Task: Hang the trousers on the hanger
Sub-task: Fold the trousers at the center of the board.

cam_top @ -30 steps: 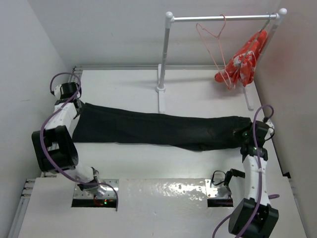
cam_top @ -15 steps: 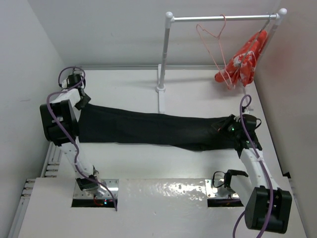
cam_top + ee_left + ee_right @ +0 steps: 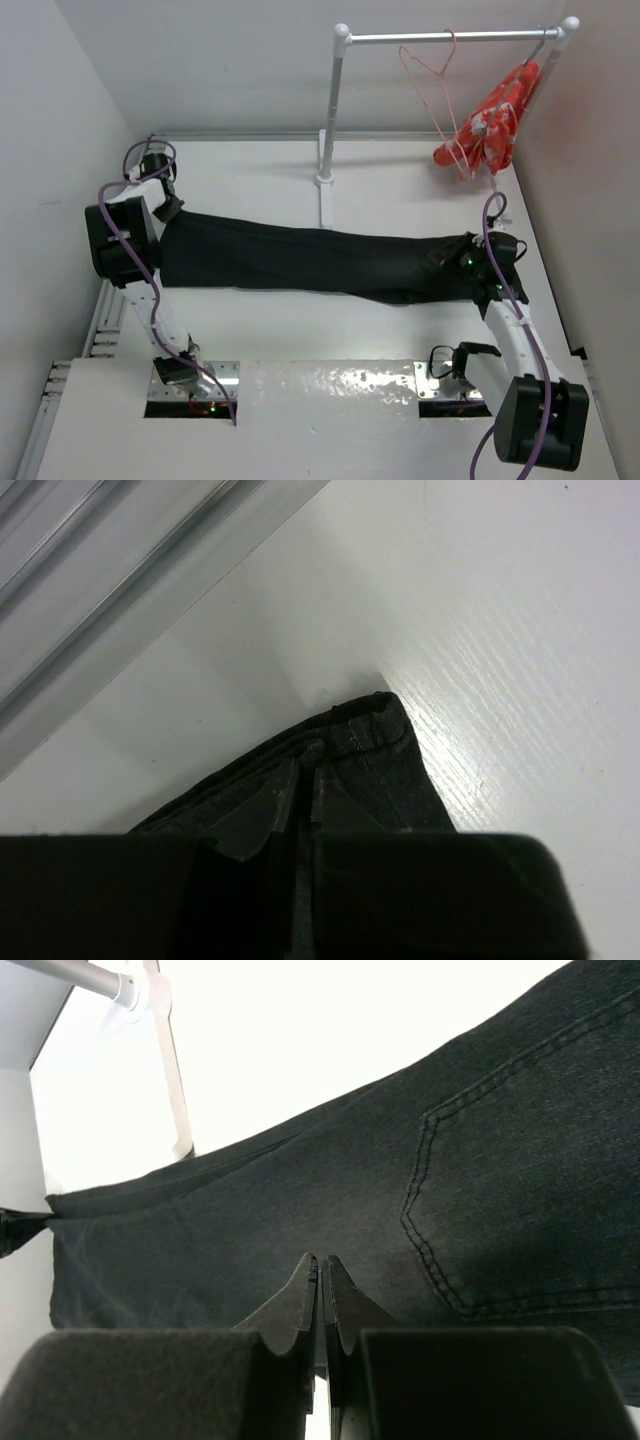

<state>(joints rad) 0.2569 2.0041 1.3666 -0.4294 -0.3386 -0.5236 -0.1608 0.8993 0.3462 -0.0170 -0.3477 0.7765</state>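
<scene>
The trousers (image 3: 320, 262) lie flat across the table (image 3: 250, 180), the hanger (image 3: 430, 85) on the far rail (image 3: 450, 37). My left fingers (image 3: 260, 825) pinch the hem corner; the right fingers (image 3: 290, 1305) are clenched above the cloth near the back pocket, empty. It's limp, floppy cloth, so I'd hold both ends.

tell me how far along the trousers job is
Done: the trousers lie flat on the table. In hand: left gripper shut on the hem corner, right gripper shut and empty above the trousers. Left: lifting them onto the hanger, hanging bare on the rail.
</scene>
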